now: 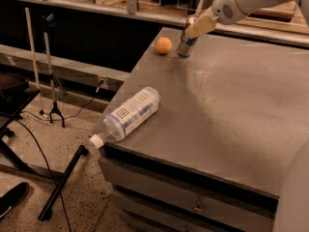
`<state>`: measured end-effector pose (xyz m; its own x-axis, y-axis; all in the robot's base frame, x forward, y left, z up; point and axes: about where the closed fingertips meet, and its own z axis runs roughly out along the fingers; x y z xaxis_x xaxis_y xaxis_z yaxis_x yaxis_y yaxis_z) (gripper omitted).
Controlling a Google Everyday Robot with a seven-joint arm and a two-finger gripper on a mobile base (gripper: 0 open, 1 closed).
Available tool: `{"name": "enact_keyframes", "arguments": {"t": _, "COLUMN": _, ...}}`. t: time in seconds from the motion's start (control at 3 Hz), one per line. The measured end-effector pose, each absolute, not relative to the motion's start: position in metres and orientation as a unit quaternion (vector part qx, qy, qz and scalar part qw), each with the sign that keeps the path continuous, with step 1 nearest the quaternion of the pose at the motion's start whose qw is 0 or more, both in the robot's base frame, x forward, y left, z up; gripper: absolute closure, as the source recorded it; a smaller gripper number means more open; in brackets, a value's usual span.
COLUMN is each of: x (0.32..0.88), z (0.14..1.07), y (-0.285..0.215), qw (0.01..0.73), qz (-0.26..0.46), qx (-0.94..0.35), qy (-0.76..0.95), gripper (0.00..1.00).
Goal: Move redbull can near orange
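Redbull can (185, 43) is held pinched near its top by the jaws of the gripper (195, 28), at the far left corner of the table (231, 110), just beside the orange (163, 45) and slightly tilted. If it is released while tilted, it could be toppled against the orange, which could then be rolled off the nearby table edge. Whether the can's base is resting on the table cannot be told. The far finger is hidden behind the can.

Dim light leaves a pale sheen on the table (231, 110) near the gripper (189, 31) clasping the redbull can (183, 47) far back.
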<state>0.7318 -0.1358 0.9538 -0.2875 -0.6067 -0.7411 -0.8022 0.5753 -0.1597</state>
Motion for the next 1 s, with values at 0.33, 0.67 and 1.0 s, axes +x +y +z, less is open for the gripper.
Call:
{"name": "enact_keyframes", "arguments": {"t": 0.33, "x": 0.738, "z": 0.946, "y": -0.125, "qw": 0.389, "qz": 0.114, "qx": -0.457, "qy": 0.792, "gripper": 0.82}}
{"name": "enact_keyframes", "arguments": {"t": 0.67, "x": 0.742, "z": 0.940, "y": -0.117, "qw": 0.382, "qz": 0.108, "qx": -0.465, "qy": 0.792, "gripper": 0.58}}
{"name": "enact_keyframes", "arguments": {"t": 1.0, "x": 0.744, "z": 0.936, "y": -0.114, "qw": 0.379, "qz": 0.108, "qx": -0.467, "qy": 0.791, "gripper": 0.35}}
